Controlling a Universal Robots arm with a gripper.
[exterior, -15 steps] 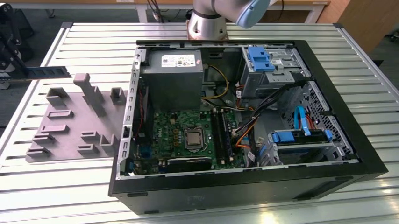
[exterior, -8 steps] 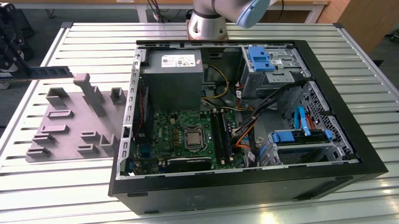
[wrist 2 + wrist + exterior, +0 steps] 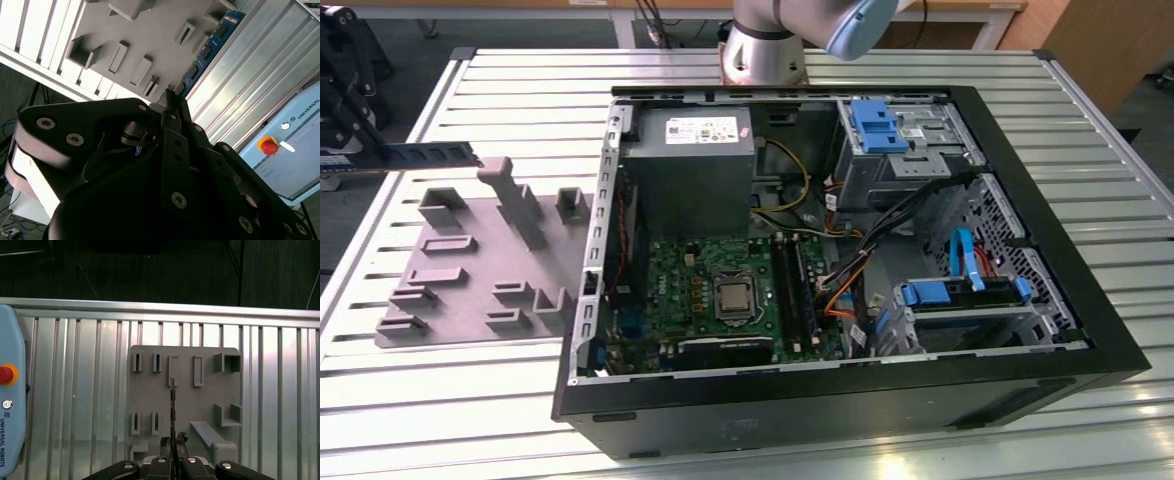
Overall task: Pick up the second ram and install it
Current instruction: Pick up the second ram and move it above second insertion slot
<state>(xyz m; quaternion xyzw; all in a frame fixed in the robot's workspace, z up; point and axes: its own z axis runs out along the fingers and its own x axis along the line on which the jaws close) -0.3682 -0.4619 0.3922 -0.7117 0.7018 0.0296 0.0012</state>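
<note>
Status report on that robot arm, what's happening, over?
Gripper shut on the second ram. Ram held over the grey fixture plate, outside the computer case. No obstacle seen around it.

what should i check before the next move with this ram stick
1. Second ram gripped by the end effector: ok, clamped partway along.
2. Ram lifted off the grey fixture: ok.
3. Ram straight in the grip: ok, edge-on and in line in the first wrist view.
4. Computer case open on top: ok.
5. Memory slots free: cannot tell.
6. Cables clear of the slots: cannot tell, they run close beside them.
</note>
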